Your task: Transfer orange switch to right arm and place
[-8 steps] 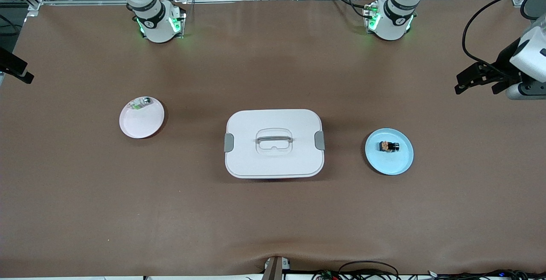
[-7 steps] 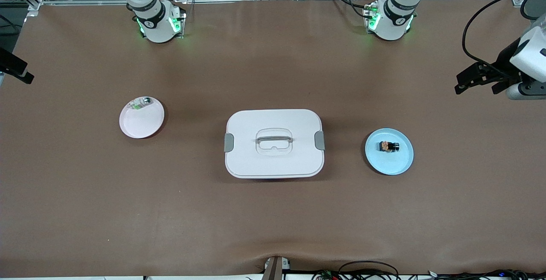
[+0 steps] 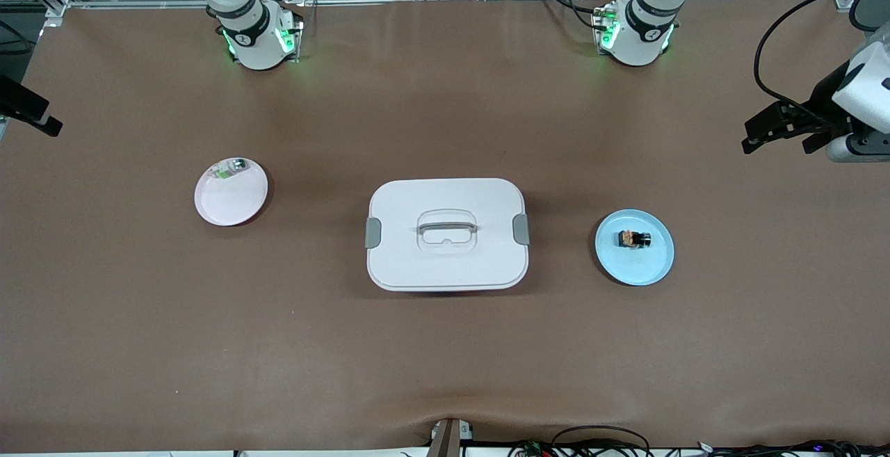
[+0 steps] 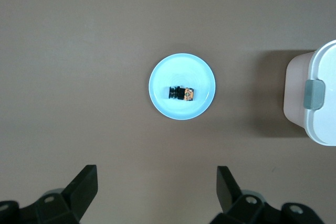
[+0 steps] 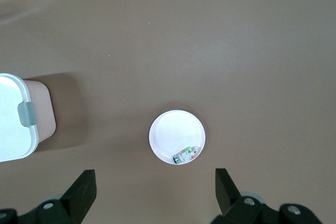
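The orange switch (image 3: 633,238), tiny and black with an orange-tan section, lies on a light blue plate (image 3: 634,268) toward the left arm's end of the table. It also shows in the left wrist view (image 4: 181,93) on that plate (image 4: 181,69). My left gripper (image 3: 775,142) hangs high in the air at the table's edge at the left arm's end, open and empty (image 4: 157,187). My right gripper (image 5: 155,190) is open and empty, high near the table's edge at the right arm's end. Only a dark part of it (image 3: 31,113) shows in the front view.
A white lidded box (image 3: 445,266) with a handle and grey clips stands mid-table. A pink plate (image 3: 229,205) toward the right arm's end holds a small whitish-green and silver piece (image 3: 229,168), which also shows in the right wrist view (image 5: 185,156).
My right gripper has drifted very slightly. The switch, plates and box have not moved.
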Robot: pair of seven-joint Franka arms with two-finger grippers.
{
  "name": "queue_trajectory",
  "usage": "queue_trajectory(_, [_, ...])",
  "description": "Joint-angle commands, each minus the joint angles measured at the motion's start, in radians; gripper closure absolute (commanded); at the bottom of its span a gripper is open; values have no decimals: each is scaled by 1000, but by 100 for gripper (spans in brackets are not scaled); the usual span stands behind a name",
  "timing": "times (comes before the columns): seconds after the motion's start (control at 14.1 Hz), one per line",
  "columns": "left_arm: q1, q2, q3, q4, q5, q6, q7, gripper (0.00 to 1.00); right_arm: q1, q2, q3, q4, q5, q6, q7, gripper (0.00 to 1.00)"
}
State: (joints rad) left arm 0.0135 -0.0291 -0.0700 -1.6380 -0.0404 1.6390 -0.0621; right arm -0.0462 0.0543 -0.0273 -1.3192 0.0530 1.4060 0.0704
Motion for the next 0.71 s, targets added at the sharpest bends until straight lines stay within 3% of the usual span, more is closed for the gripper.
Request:
queue_trajectory(0.0, [-3,8,3,24,-1,-19,13,0,-12,-11,3,0,13,-1,11,0])
queue_trajectory(0.28, [3,32,6,14,-49,-21,-5,0,-14,-10,3,2,16,2,11,0])
queue_trajectory(0.64, [-7,159,1,13,-42,-4,-7,0,-24,-11,1,2,13,5,11,0])
